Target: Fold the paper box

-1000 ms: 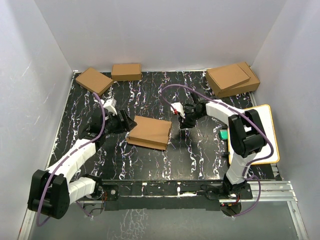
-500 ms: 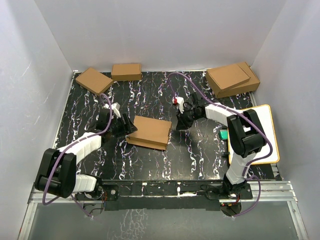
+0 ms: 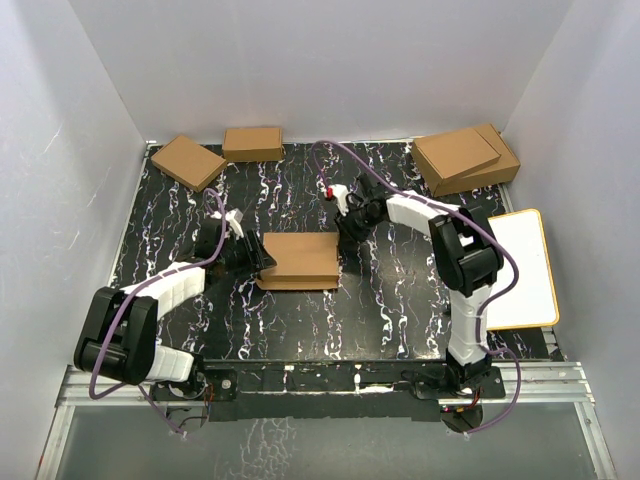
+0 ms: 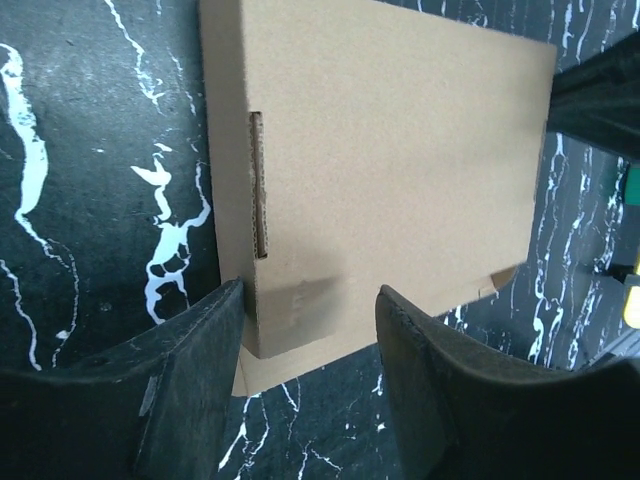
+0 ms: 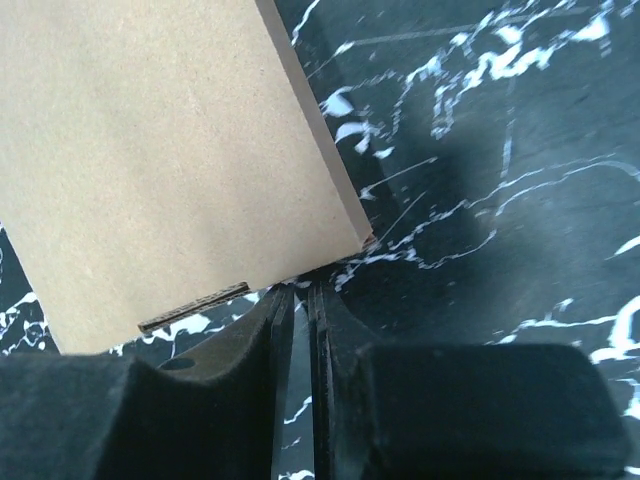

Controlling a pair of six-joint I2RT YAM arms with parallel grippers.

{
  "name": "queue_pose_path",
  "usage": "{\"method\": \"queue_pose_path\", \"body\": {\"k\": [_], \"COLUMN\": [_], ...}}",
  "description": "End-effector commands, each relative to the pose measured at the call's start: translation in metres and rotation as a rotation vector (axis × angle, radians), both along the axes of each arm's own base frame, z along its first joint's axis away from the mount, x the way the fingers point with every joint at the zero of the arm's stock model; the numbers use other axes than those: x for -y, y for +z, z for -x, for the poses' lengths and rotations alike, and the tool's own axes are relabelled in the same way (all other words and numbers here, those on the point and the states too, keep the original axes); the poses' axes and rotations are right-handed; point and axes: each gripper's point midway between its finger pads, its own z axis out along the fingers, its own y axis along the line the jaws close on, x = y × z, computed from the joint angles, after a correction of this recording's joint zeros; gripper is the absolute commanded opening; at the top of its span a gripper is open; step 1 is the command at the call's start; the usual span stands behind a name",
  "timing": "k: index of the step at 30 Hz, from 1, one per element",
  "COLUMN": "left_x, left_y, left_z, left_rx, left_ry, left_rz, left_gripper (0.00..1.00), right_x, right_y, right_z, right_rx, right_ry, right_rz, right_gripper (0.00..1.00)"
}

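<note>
1. Here we are over the black, white-veined tabletop (image 3: 390, 300), which fills the middle of the top view from wall to wall.
2. At the right edge of the frame we see a white board (image 3: 525, 265) with an orange rim, lying flat.
3. In the upper right sit two larger brown boxes (image 3: 465, 157), one stacked on the other.
4. Now the paper box (image 3: 298, 260): we have it closed up as a thin rectangular brown box, flat on the tabletop at the centre of the frame, between the two arms.
5. In the upper left, well apart from it, two small brown boxes: one angled (image 3: 188, 161), one square to the back wall (image 3: 253, 143).
6. The left pincer (image 3: 262, 262) is down at the paper box's left end. From its wrist view (image 4: 310, 300) we see the fingers spread, with a corner of the paper box (image 4: 390, 170) lying in the gap between them, a narrow slot (image 4: 260, 185) just above.
7. The right pincer (image 3: 343, 240) sits at the box's upper right corner. From its wrist view (image 5: 297, 290) the fingers are pressed almost together, nothing between them, their tips right at the edge of the paper box (image 5: 160, 160).
</note>
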Motion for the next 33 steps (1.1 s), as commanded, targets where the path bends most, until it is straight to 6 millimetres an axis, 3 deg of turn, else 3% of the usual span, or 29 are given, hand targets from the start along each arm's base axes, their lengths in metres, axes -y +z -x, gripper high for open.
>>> {"method": "queue_pose_path", "body": {"k": [1,11,16,18,19,20,23,26,29,33], "left_x": [0.018,0.052,0.078,0.089,0.101,0.104,0.108,0.102,0.086,0.051], "left_y": [0.020,0.023,0.019,0.020,0.023,0.025,0.041,0.059,0.069,0.084], "left_z": [-0.001,0.022,0.029,0.030,0.030,0.030,0.029,0.027,0.019,-0.013], "left_rx": [0.010,-0.028,-0.037,-0.033,-0.023,-0.013,0.049,0.145,0.223,0.308], "left_ry": [-0.039,-0.098,-0.153,-0.178,-0.208,-0.221,-0.250,-0.279,-0.268,-0.153], "left_rz": [0.102,0.172,0.191,0.196,0.206,0.212,0.228,0.195,0.107,-0.002], "left_gripper": [0.51,0.52,0.53,0.53,0.53,0.53,0.54,0.55,0.59,0.77], "right_x": [-0.014,-0.027,0.006,0.024,0.042,0.043,0.041,0.036,0.049,0.073], "right_y": [0.024,0.034,0.070,0.089,0.119,0.128,0.140,0.145,0.135,0.111], "right_z": [-0.034,-0.090,-0.135,-0.142,-0.136,-0.128,-0.087,-0.043,-0.023,-0.012], "right_rx": [0.077,0.143,0.268,0.305,0.354,0.370,0.399,0.430,0.327,0.087], "right_ry": [0.009,-0.005,-0.127,-0.164,-0.159,-0.140,-0.050,0.003,-0.089,-0.236], "right_rz": [-0.021,0.021,0.069,0.070,0.035,0.005,-0.100,-0.223,-0.327,-0.425], "right_gripper": [0.18,0.22,0.26,0.28,0.31,0.32,0.40,0.56,0.57,0.54]}}
